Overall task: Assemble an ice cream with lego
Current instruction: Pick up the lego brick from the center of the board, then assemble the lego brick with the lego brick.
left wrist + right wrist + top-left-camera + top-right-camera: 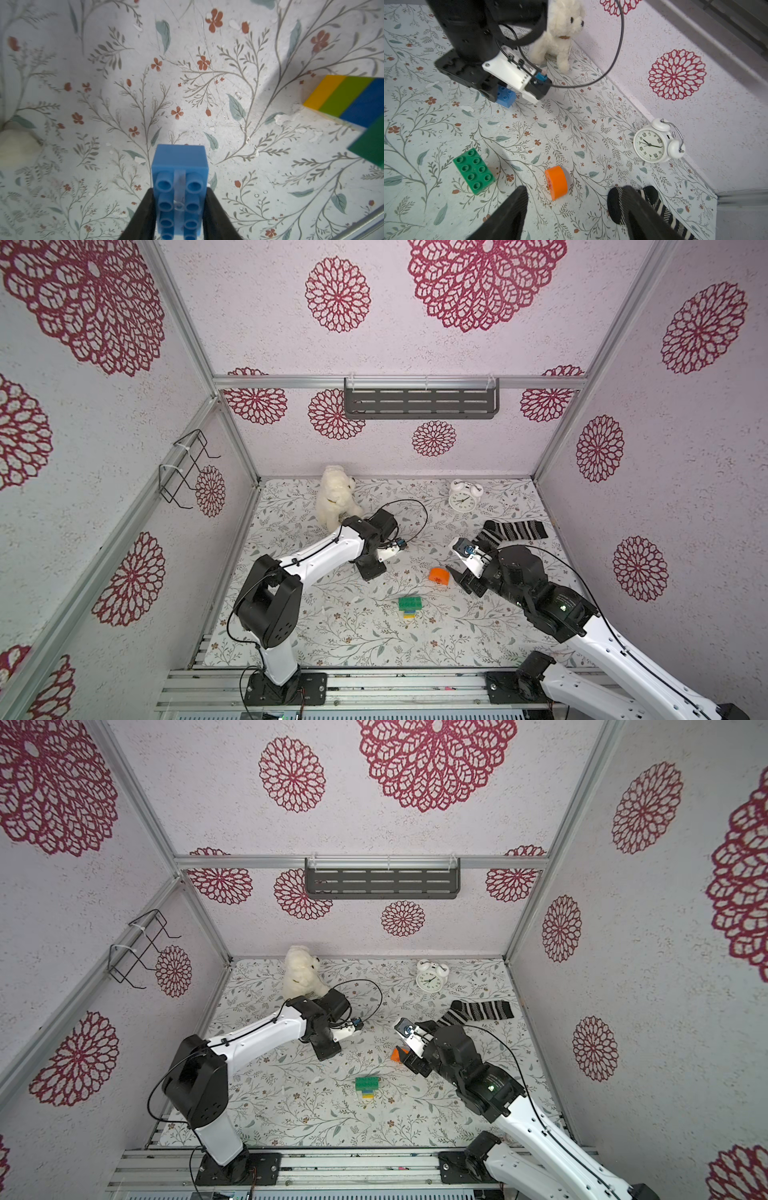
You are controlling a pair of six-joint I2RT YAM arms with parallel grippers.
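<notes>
Near the front middle of the floral mat (478,626), a part-built ice cream stack (409,609), seen in both top views (367,1088): wide green brick (473,171) on top, then dark-blue, lime and yellow squares below it. Standing upright, free of both arms.

Not yet on it: a light-blue oblong brick (179,164), pinched across its narrow width between the black fingers of the left gripper (179,207), studs toward the wrist camera, held low over the mat behind and left of the stack.

Also loose: an orange half-round brick (439,576), resting on the mat behind and right of the stack, apart from it. Just beside that brick, the right gripper (574,190), fingers spread wide and empty, clear of the brick.

Farther out, a white plush dog (334,497) at the back left, a white alarm clock (462,497) at the back right, and a black-and-white striped sock (515,529) beside the right arm.
</notes>
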